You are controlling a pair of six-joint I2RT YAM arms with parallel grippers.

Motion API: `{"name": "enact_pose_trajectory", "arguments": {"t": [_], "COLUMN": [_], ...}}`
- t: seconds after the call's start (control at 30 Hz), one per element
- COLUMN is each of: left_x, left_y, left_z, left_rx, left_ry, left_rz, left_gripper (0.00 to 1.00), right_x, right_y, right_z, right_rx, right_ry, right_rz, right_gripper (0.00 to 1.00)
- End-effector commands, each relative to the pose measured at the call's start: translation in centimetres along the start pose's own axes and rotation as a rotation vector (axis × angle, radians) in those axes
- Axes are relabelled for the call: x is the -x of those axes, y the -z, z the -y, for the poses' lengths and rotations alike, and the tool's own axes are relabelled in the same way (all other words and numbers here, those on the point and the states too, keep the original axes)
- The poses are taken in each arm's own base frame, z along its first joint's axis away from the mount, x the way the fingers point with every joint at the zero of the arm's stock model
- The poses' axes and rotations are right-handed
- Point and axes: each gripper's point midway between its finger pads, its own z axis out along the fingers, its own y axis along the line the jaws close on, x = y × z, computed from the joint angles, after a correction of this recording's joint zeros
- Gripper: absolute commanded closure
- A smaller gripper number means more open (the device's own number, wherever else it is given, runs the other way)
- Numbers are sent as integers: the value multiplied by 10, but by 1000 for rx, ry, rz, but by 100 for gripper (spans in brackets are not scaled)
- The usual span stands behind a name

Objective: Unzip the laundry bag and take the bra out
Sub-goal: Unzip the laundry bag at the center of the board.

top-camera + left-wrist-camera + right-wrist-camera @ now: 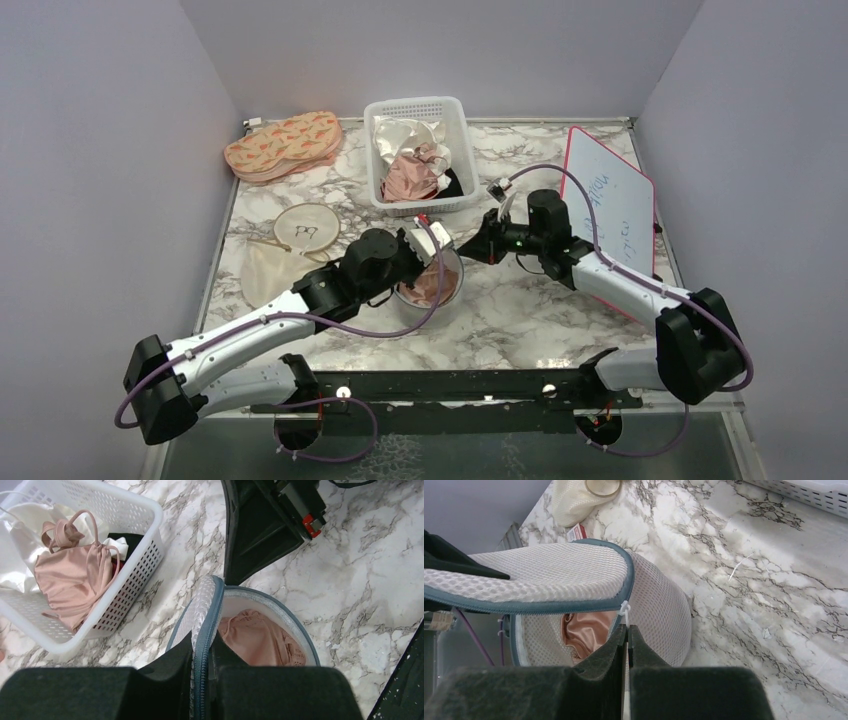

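Note:
The laundry bag point(436, 290) is a round white mesh drum with a blue-grey zip rim, at the table's middle. Its lid point(205, 602) is lifted and the bag stands open. My left gripper point(202, 642) is shut on the lid's zip rim and holds it up. My right gripper point(627, 630) is shut on the white zip pull point(624, 611) at the bag's side point(659, 615). The dusty-pink bra point(255, 640) lies inside the bag and also shows under the lid in the right wrist view point(584, 632). Its straps are hidden.
A white slotted basket point(382, 190) with peach and cream satin cloths stands behind the bag. A cream pouch point(268, 272), a round hoop point(307, 228) and patterned pads point(285, 145) lie left. A red-edged whiteboard point(610, 200) lies right. Walls close in three sides.

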Motion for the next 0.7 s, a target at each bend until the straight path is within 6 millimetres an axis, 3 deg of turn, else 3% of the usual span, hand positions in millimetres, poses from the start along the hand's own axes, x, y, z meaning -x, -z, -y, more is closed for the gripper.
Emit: {"name": "enact_pose_trajectory", "arguments": {"t": [0.0,0.03,0.1,0.27,0.5,0.67], "left_x": [8,3,-2,-12,-12,-11], "left_y": [1,2,4,9,3,-9], "left_z": [-16,-16,-12,-8,-1,11], "left_rx": [102,107,99,96,90,110], "left_ry": [62,87,118,195,170,40], "left_rz": [6,-10,-32,-94,-145,-204], "left_gripper": [98,86,72,53,37,36], "right_x": [8,8,6,3,3,-1], "right_y": [7,9,12,18,23,23], "right_z": [-10,-14,-22,-29,-40,-44], "right_rx": [46,61,95,114,149,158], "right_ry": [47,55,66,84,76,65], "right_rz": [24,22,8,-22,-23,-32], "right_gripper": [99,99,99,99,99,99]}}
